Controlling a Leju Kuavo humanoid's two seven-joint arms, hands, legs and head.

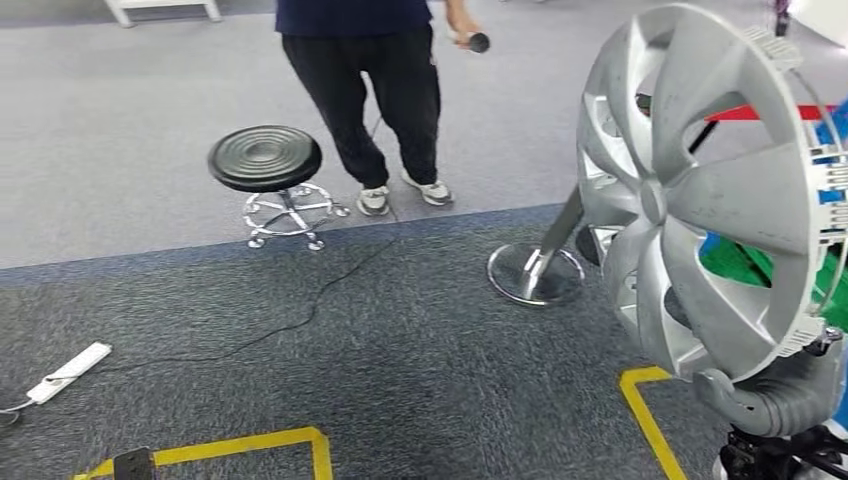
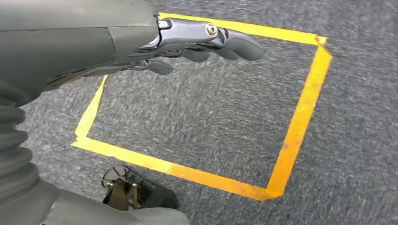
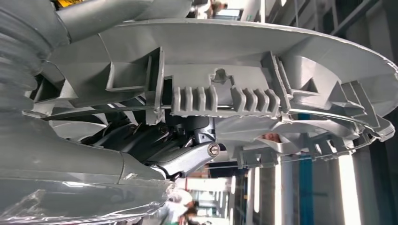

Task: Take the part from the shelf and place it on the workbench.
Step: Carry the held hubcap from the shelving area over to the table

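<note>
The part is a large silver wheel cover (image 1: 700, 190) with curved spokes, held upright in the air at the right of the head view. My right hand (image 1: 775, 400) grips its lower rim from beneath. In the right wrist view the cover's ribbed back (image 3: 234, 79) lies close over my right hand (image 3: 173, 150), whose dark fingers reach into the rim. My left hand (image 2: 206, 42) hangs over the grey carpet with its fingers loosely extended and nothing in them.
A person in dark trousers (image 1: 370, 90) stands ahead, holding a dark object. A black round stool (image 1: 266, 160) stands to that person's right. A chrome base with a slanted pole (image 1: 535, 270), a white power strip (image 1: 68, 372) with cable, and yellow floor tape (image 2: 300, 126) lie nearby.
</note>
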